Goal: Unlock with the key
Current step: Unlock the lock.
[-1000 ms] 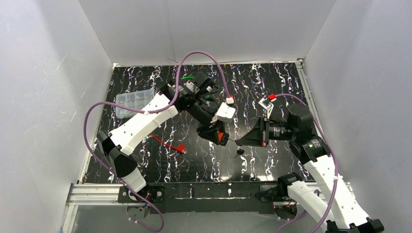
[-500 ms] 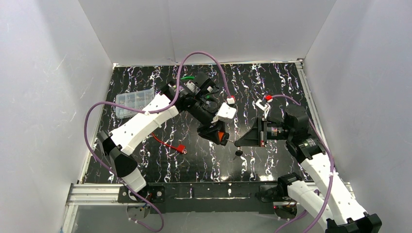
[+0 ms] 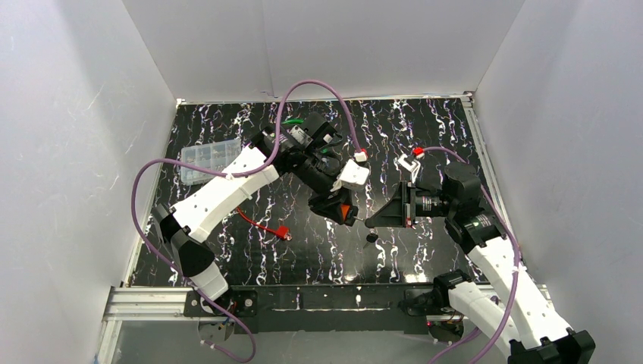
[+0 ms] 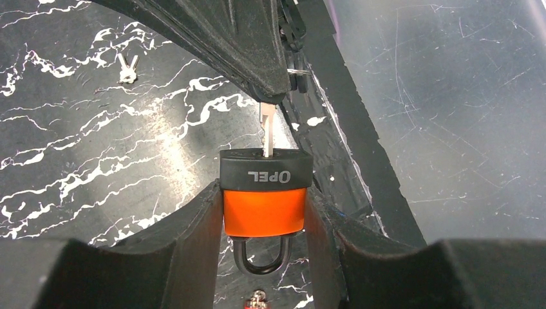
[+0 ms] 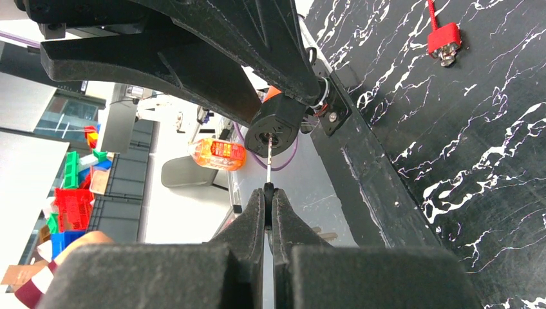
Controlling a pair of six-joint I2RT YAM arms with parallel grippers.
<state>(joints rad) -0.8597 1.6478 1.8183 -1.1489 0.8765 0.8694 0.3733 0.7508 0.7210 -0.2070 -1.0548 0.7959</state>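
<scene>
From above, the black marbled desk [image 3: 425,129] carries a clear plastic compartment box [image 3: 208,158] near its far left corner. The box lies flat, and its contents are too small to identify. A red cord with a red end piece [image 3: 282,233] lies on the desk near the middle. The left claw [image 3: 341,214] is clamped on an orange padlock [image 3: 346,214], held above the desk's centre. The right claw [image 3: 369,222] meets it tip to tip from the right, and a small dark piece [image 3: 371,238] dangles just beneath.

The left wrist camera shows the padlock squeezed between the two fingers, black cap up, with its shackle seated at both ends toward the lens. A silver key [image 4: 267,132] stands upright in the keyway, its head hidden in the right claw's tips. A pair of spare keys [image 4: 127,67] lies on the desk, close together.

In the right wrist view, that claw's fingers are pressed together on the key. The blade runs straight into the padlock's round black end.
</scene>
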